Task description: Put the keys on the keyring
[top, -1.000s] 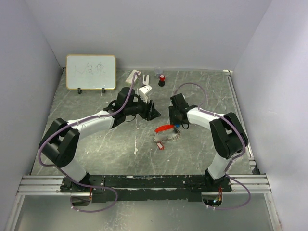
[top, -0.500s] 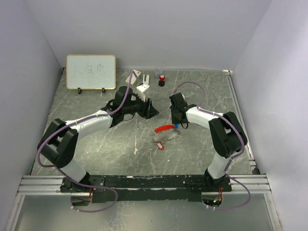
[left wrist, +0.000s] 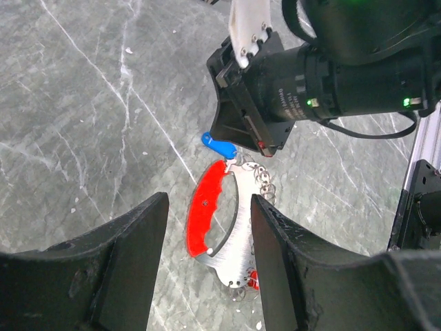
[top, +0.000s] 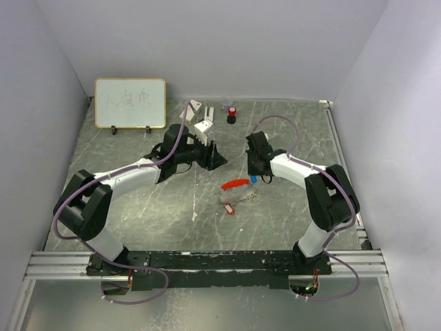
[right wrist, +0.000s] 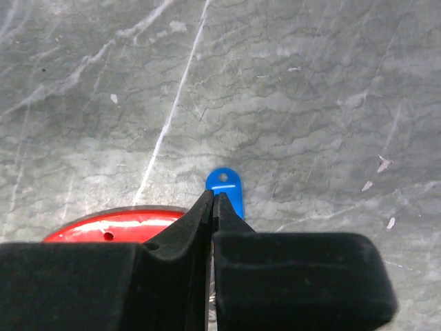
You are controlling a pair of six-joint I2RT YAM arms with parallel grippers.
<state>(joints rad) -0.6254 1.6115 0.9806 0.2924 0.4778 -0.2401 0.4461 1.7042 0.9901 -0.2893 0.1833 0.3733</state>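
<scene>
The keyring lies flat mid-table: a curved red strap (top: 236, 183) (left wrist: 205, 215) (right wrist: 114, 226) on a grey metal strip (left wrist: 238, 256), with small metal rings (left wrist: 262, 183) beside it. The blue-headed key (top: 253, 178) (left wrist: 217, 144) (right wrist: 226, 186) lies at the strap's far end. The red-headed key (top: 229, 209) (left wrist: 254, 278) peeks out by the strip's near end. My right gripper (top: 256, 172) (left wrist: 256, 147) (right wrist: 214, 196) is shut, tips down at the blue key's blade end; whether it pinches the blade is hidden. My left gripper (top: 218, 160) (left wrist: 208, 200) hovers open above the strap, holding nothing.
A whiteboard (top: 130, 103) stands at the back left. A small red-and-black bottle (top: 232, 112) and a white object (top: 191, 108) sit at the back middle. A metal rail (top: 342, 158) runs along the table's right edge.
My right gripper has closed from open to shut beside the blue key and shifted slightly right. The left gripper drew back a little and stayed open.
</scene>
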